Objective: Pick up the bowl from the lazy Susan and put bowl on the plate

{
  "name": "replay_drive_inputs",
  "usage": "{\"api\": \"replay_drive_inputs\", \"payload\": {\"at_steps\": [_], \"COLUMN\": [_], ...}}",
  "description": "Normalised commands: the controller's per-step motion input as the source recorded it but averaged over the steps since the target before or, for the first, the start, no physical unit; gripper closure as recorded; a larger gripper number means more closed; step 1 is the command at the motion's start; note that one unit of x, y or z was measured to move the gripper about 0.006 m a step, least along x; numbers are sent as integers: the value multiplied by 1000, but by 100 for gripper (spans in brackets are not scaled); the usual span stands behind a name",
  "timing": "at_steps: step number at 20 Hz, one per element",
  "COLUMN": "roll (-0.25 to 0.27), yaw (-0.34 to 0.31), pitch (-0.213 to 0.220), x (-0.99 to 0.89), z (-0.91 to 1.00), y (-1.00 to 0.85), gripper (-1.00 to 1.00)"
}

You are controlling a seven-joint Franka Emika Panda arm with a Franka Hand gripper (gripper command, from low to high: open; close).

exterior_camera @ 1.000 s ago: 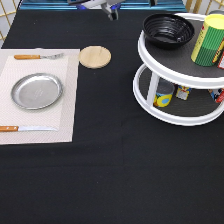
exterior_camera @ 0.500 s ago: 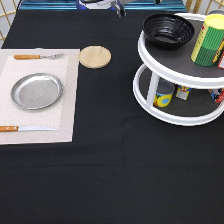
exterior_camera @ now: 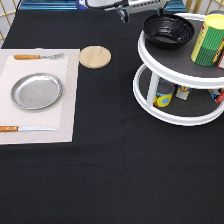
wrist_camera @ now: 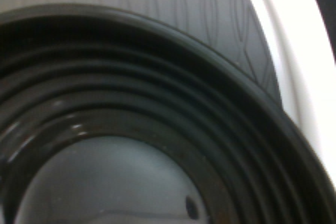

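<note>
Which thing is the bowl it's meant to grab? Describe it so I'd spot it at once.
Find the white two-tier lazy Susan at the exterior view's right. On its top tier, beside a yellow-green canister, sits the bowl, just below the claw: glossy black, ribbed inside.

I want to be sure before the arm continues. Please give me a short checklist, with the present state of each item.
1. Bowl on the top tier of the lazy Susan: ok, upright and not lifted.
2. Gripper position: not ok, at the exterior view's top edge, to the left of the bowl, not touching it.
3. Gripper open: ok.
4. Bowl empty: ok, the wrist view shows only its ribbed inside.
5. Plate free: ok, nothing lies on it; fork and knife rest beside it.
6. Yellow-green can close beside the bowl: cannot tell if touching.
</note>
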Motion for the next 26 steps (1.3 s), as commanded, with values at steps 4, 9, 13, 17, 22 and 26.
{"api": "replay_drive_inputs", "payload": {"at_steps": [4, 9, 13, 17, 22, 26], "roll": [6, 18, 12, 0, -3, -17], "yaw": [-61, -44, -22, -20, -21, -36], "pitch": [32, 27, 43, 39, 11, 0], "x": [191, 162, 41, 129, 183, 256], "z": [-209, -110, 139, 175, 120, 98], "y": [-27, -1, 58, 193, 189, 111], "gripper": [-100, -100, 100, 100, 100, 100]}}
